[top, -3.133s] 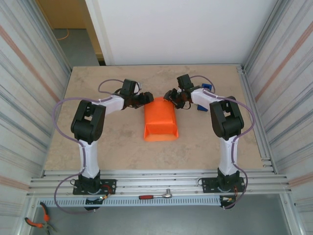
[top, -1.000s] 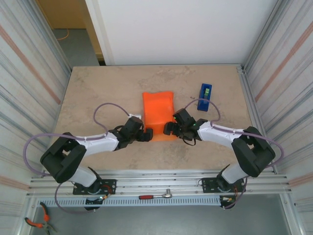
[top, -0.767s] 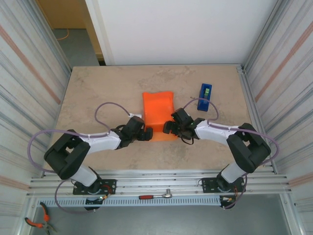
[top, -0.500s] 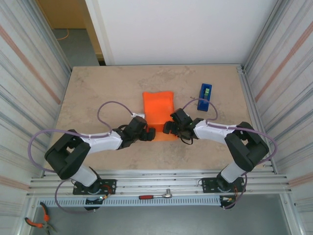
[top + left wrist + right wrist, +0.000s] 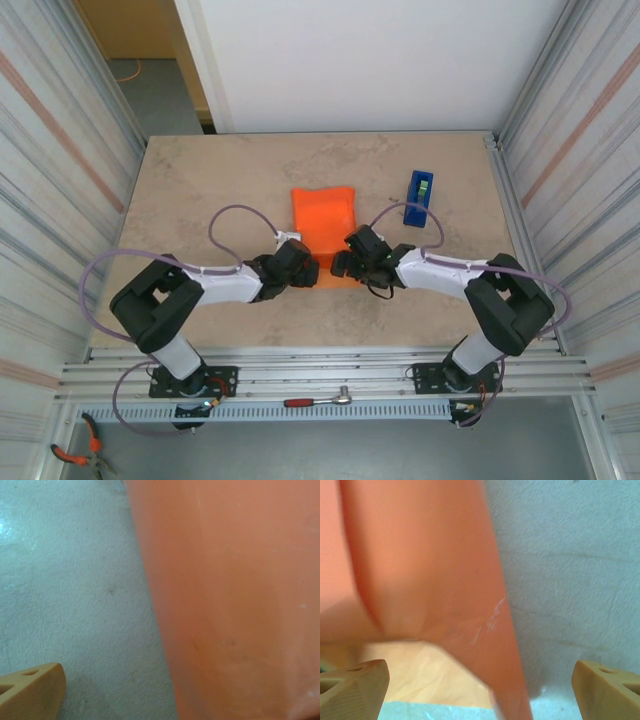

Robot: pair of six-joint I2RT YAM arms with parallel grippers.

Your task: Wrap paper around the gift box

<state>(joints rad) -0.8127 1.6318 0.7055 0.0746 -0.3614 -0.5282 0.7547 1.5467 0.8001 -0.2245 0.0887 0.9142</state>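
The left tool (image 5: 306, 272) is standing wide at the near left corner of the paper (image 5: 323, 222), which is lying folded into a bundle mid-tabletop (image 5: 200, 190). The right tool (image 5: 341, 266) is gaping wide too, its fingers (image 5: 355, 682) straddling the bundle's near right edge.

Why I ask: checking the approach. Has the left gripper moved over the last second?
Yes. The left gripper has slid rightward, closing on the near left corner of the paper; the tape dispenser stayed put.
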